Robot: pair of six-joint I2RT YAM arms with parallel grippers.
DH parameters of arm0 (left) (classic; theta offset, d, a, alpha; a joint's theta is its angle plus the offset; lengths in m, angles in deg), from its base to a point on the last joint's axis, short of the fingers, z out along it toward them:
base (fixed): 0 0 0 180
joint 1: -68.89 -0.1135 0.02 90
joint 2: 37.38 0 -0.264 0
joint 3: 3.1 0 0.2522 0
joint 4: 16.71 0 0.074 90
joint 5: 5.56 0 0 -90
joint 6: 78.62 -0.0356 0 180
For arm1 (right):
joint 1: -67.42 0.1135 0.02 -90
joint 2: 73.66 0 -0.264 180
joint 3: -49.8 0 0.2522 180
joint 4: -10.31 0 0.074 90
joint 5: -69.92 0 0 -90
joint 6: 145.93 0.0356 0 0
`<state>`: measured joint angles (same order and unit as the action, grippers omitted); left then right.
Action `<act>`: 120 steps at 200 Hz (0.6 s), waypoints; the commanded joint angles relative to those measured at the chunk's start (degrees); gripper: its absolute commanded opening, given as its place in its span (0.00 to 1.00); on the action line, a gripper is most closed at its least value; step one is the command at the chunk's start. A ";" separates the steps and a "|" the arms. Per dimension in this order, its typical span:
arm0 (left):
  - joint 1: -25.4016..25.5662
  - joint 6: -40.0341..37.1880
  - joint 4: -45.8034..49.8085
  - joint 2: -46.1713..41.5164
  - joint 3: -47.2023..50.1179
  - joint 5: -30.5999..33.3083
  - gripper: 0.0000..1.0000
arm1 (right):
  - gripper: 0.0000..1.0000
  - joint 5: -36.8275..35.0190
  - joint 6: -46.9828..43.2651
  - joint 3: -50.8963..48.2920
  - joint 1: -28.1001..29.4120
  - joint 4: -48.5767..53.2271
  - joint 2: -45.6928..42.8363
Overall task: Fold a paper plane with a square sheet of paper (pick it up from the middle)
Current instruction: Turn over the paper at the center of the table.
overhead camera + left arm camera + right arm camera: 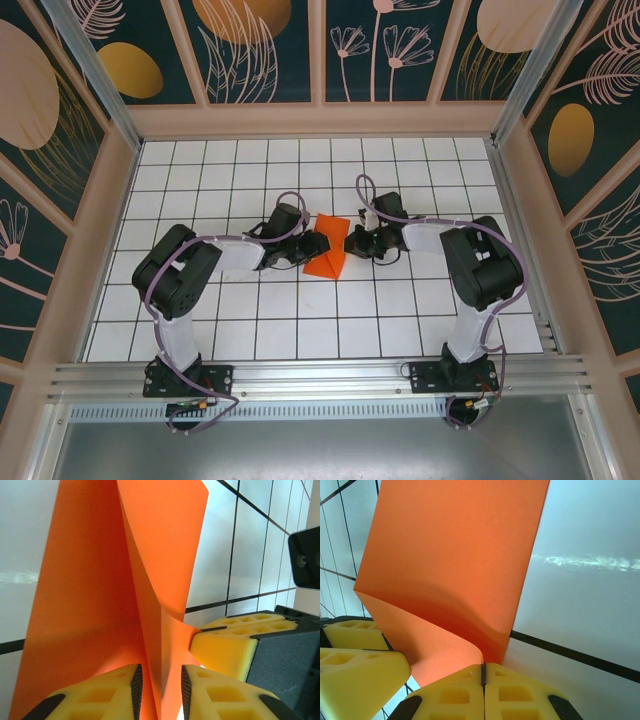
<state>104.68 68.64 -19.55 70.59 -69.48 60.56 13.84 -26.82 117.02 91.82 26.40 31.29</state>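
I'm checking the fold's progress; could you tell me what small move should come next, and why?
Probably close the left gripper on the raised fold of orange paper standing between its parted jaws; the right gripper is shut on the paper's edge close beside it, so the paper is steadied.

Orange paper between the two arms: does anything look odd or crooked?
Nothing torn. The sheet isn't lying flat: it bows up in a creased fold, pinched at one edge by the right fingers.
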 commanded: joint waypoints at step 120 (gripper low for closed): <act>-0.07 -18.01 20.53 -8.00 -10.84 13.80 0.07 | 0.77 -16.33 2.54 -2.76 -6.58 5.11 -24.81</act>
<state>104.68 58.30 -10.06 68.38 -76.43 67.34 2.64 -23.87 113.98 85.50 28.11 11.27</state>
